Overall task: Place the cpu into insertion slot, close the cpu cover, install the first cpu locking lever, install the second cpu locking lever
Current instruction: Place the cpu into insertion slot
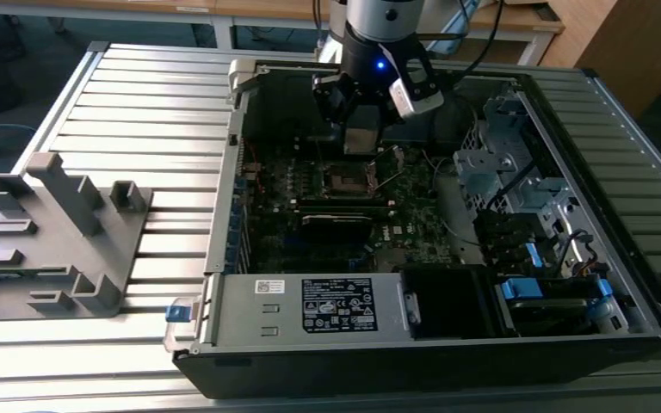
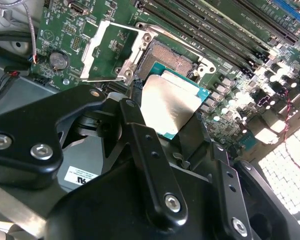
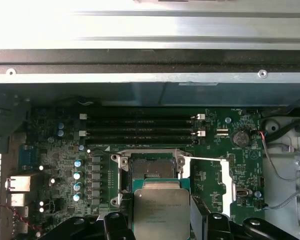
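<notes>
cpu (image 2: 168,106) gripped by your gripper (image 2: 162,122), closed on its opposite edges. Chip hangs just above insertion slot (image 2: 166,59), not seated. cpu cover (image 2: 139,46) lies flipped open beside slot on motherboard (image 3: 215,145), inside open computer case (image 1: 423,370).

An open black computer case (image 1: 423,372) lies on a ribbed metal tabletop (image 1: 135,103). Inside are a green motherboard (image 1: 416,237) and a grey power supply (image 1: 244,314) with a white label. A grey plastic fixture (image 1: 61,206) sits apart, toward the exterior view's left.
</notes>
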